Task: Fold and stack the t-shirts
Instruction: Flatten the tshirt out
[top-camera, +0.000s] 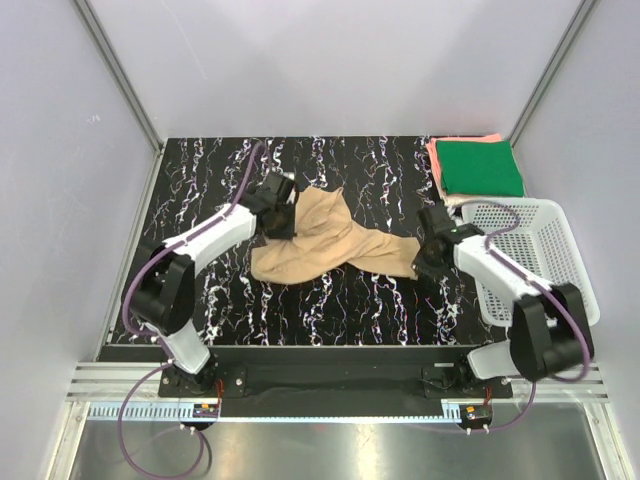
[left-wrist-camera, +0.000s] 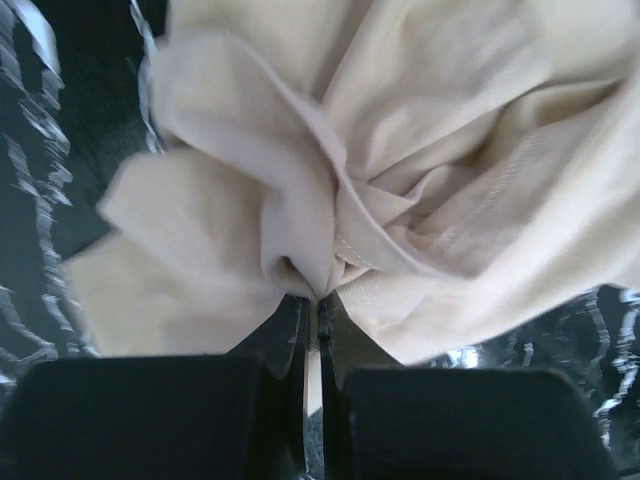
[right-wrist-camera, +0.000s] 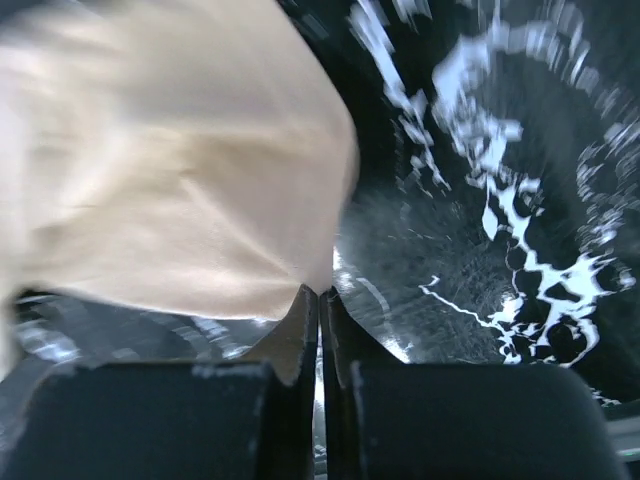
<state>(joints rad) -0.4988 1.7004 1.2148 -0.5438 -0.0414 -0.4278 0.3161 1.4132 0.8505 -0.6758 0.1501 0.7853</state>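
Tan shirt (top-camera: 322, 246) lay crumpled at mid-tabletop (top-camera: 330, 312), stretched from left-centre toward the right, unfolded. Its bulk sat nearer the left arm, and a narrower run of cloth trailed right.

Left gripper (top-camera: 287, 222) was at the shirt's upper-left edge. Left wrist view: fingers (left-wrist-camera: 286, 332) pressed together, with a gathered bunch of tan folds pulled into the tips. Firm pinch on the shirt.

Right gripper (top-camera: 421, 264) was at the shirt's right end. Right wrist view, blurred: fingers (right-wrist-camera: 296, 332) closed with no gap, the cloth's edge running down to meet the tips. It looked like a thin pinch at the very hem; how much cloth was caught, I could not tell.

Green shirt (top-camera: 482, 167) lay folded flat on the pink shirt (top-camera: 436, 160), stacked in the far right corner with their edges roughly square to the tabletop's edges. The stack was well apart from the tan shirt.

Basket (top-camera: 563, 222) sat along the right edge, overhanging it, just this side of the stack and close beside the right arm's forearm.

Open room: bare marbled surface along the near edge, across the far left, and in the far middle strip between the tan shirt and the back edge.
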